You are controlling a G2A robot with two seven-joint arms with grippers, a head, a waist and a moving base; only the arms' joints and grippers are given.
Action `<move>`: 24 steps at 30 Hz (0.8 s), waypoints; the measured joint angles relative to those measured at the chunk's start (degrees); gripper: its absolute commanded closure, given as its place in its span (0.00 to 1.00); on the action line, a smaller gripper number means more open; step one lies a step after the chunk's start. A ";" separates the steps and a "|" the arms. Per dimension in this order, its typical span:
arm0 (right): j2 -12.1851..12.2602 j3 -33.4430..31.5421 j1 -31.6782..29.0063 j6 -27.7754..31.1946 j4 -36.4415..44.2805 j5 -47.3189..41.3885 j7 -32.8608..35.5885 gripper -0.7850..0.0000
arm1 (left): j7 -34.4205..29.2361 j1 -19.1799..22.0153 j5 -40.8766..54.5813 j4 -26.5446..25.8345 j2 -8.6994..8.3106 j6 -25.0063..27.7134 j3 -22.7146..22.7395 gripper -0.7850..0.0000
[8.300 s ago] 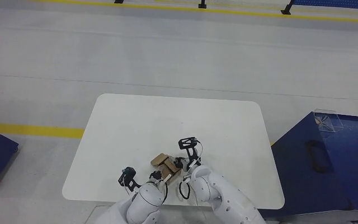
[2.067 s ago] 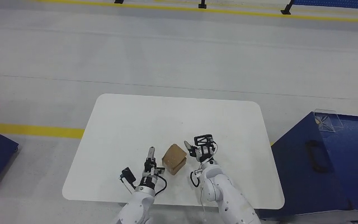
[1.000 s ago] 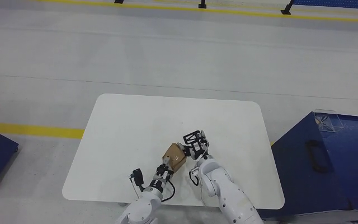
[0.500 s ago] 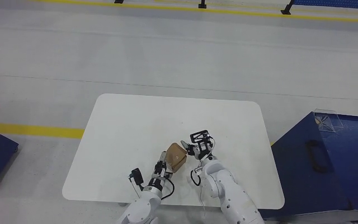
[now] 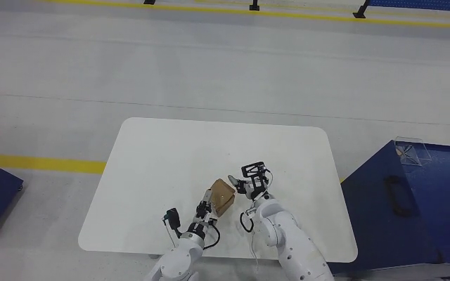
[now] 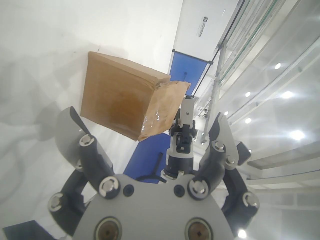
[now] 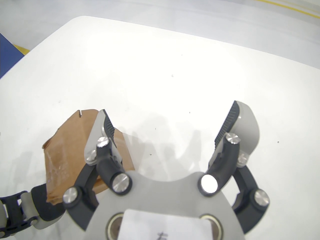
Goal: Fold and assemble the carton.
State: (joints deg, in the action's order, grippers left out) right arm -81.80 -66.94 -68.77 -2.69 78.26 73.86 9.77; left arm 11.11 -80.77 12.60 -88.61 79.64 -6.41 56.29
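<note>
- Brown cardboard carton [image 5: 223, 195] is seen resting on the white, round-cornered worktop [image 5: 162, 154], in its near half and slightly towards the middle.
- The carton is folded into a closed box shape and is set askew to the worktop's edges. In the top view its long axis appears to run from near-left to far-right.
- One broad face [image 6: 117, 98] is turned towards the left end effector [image 6: 146, 116]. A narrower end face with a glossy patch is joined to it at a corner, and a flap edge [image 6: 178, 86] is seen sticking out past that corner.
- The left end effector [image 5: 204, 210] is held just beside the carton's near-left side, with its fingers spread apart and nothing between them.
- The right end effector [image 7: 170, 109] is placed just beside the carton's right side, with its fingers also spread wide and nothing held. One finger [image 7: 106, 126] is seen across the carton's upper face [image 7: 67, 146], but it cannot be told whether they touch.
- The carton is thus flanked by the two end effectors, the right one [image 5: 245, 184] being farther from the near edge.
- A dark blue block [image 5: 401, 204] stands off the worktop's right side, well apart from the carton.
- A yellow floor line [image 5: 49, 165] is seen beyond the left side.
</note>
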 measured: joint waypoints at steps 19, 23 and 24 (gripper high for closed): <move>0.80 -2.06 2.70 7.45 -2.42 -3.27 10.29 0.00 | -16.05 2.79 -8.21 1.98 -1.38 -6.10 3.70 0.05; 0.62 -1.72 4.38 8.77 -4.44 -5.80 12.42 0.00 | -16.35 3.15 -7.71 2.87 -1.19 -5.61 3.58 0.05; 0.59 -1.58 4.65 9.22 -4.78 -6.20 12.56 0.00 | -16.35 3.17 -7.69 3.02 -1.17 -5.51 3.59 0.06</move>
State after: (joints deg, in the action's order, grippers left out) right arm -81.22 -68.52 -64.13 6.53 73.48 67.65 22.32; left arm -5.24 -77.61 4.92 -85.60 78.47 -11.92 59.89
